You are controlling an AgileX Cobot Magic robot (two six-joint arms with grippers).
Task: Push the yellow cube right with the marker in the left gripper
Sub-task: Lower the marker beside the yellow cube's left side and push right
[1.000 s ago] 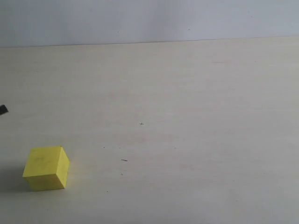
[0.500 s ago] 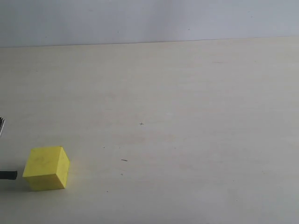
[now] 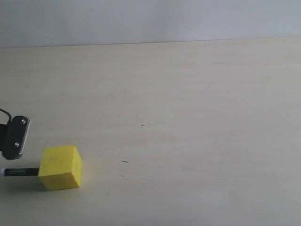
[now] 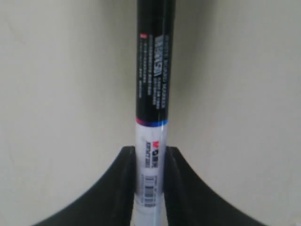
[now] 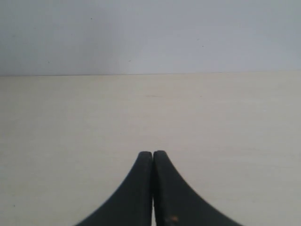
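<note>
The yellow cube [image 3: 60, 167] sits on the pale table near the front left. The marker [image 3: 21, 172] lies level just above the table, and its black end touches the cube's left face. My left gripper [image 4: 149, 157] is shut on the marker's [image 4: 151, 113] white labelled barrel, with the black half reaching out ahead. One of its finger plates [image 3: 15, 137], with silver screws, shows at the exterior view's left edge, above the marker. My right gripper [image 5: 153, 155] is shut with nothing in it and hangs over bare table; the exterior view does not show it.
The pale wooden table [image 3: 188, 117] runs back to a grey wall [image 3: 150, 19]. A few tiny dark specks [image 3: 124, 161] mark the tabletop to the right of the cube.
The left gripper has come in from the left edge with the marker. The marker's end met the cube, and the cube has slid a little to the right.
</note>
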